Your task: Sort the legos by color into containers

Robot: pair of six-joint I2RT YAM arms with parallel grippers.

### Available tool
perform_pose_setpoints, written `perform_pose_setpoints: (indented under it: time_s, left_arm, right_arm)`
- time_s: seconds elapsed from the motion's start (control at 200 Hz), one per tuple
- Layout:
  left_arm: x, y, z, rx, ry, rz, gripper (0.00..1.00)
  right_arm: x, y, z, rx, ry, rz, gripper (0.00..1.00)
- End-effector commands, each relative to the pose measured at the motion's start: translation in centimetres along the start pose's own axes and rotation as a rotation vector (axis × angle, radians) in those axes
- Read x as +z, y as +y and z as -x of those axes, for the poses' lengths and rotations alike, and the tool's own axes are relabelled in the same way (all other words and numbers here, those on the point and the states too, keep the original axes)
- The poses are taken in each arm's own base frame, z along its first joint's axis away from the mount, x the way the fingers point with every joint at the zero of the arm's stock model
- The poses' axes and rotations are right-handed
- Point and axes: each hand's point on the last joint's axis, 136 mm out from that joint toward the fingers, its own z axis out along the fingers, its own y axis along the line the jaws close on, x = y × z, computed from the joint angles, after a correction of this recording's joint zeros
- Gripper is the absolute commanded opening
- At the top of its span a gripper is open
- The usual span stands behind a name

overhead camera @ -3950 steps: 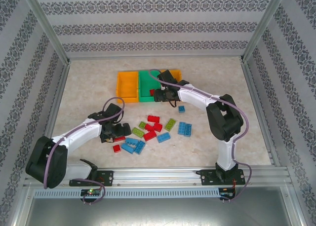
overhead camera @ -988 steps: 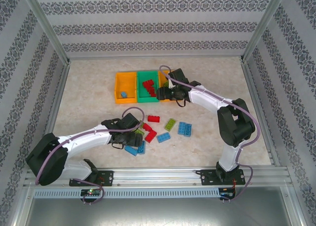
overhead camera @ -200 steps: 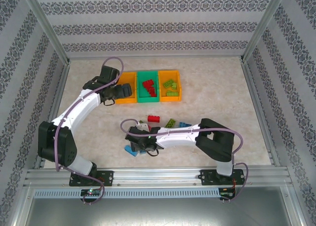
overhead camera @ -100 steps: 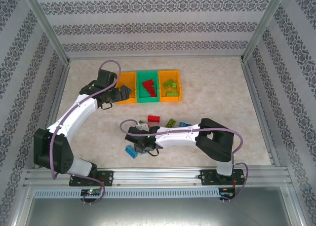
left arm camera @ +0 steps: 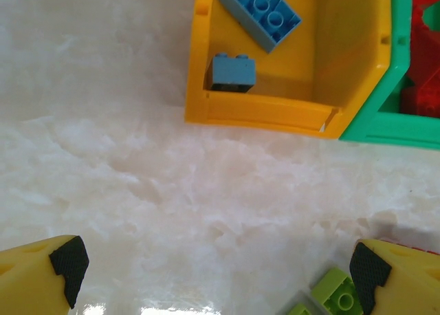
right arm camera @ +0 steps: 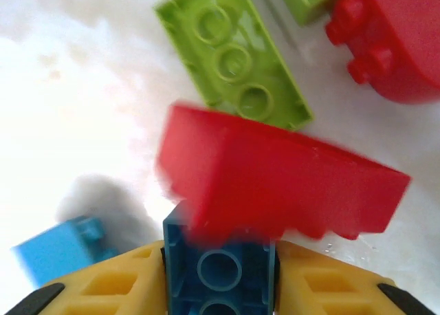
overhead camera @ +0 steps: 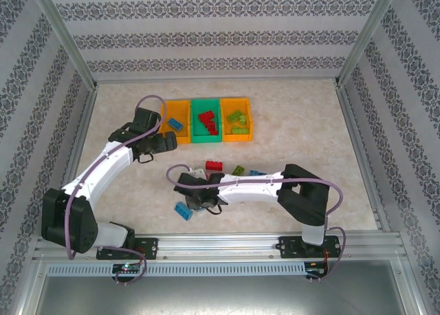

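Sorting of the legos judged past halfway. In the containers, at the far middle of the surface: blue in the left orange bin, two bricks by the left wrist view; red in the green middle bin; light green in the right orange bin. Left to clear, a small scatter toward the near side of the surface: a far red brick, a green one beside it, a few blue. Among them, a blue brick clamped in the clenched jaws of the right gripper, low over the scatter and well apart from the bins. Left gripper hovering just short of the left orange bin, jaws spread wide, nothing between them. Likely next, as a judgement only: that blue brick to the left orange bin. Hard to read: a blurred red brick crowding the held blue one in the right wrist view, touching or merely in front impossible to tell. Part of the scatter hidden under the right arm from above, so no firm count of what remains. Green middle bin cut off at the edge of the left wrist view, its contents there little more than a red smear.
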Motion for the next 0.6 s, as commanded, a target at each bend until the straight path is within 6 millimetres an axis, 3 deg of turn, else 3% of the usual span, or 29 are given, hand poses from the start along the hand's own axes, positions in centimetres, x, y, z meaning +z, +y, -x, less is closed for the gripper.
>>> perform_pose_setpoints:
  time_s: [0.0, 0.34, 0.594]
  left_arm:
    - [-0.2, 0.9, -0.6, -0.034, -0.008, 0.011, 0.99]
    - [-0.8, 2.5, -2.6, -0.057, -0.016, 0.039, 0.99]
    - [-0.8, 2.7, -4.8, -0.059, -0.001, -0.003, 0.99]
  right_arm:
    - [-3.2, 2.0, 3.4, -0.018, -0.066, 0.124, 0.38]
    - [-6.0, 2.0, 10.3, 0.007, -0.136, 0.323, 0.37]
    - [-6.2, 2.0, 16.9, 0.071, -0.170, 0.486, 0.37]
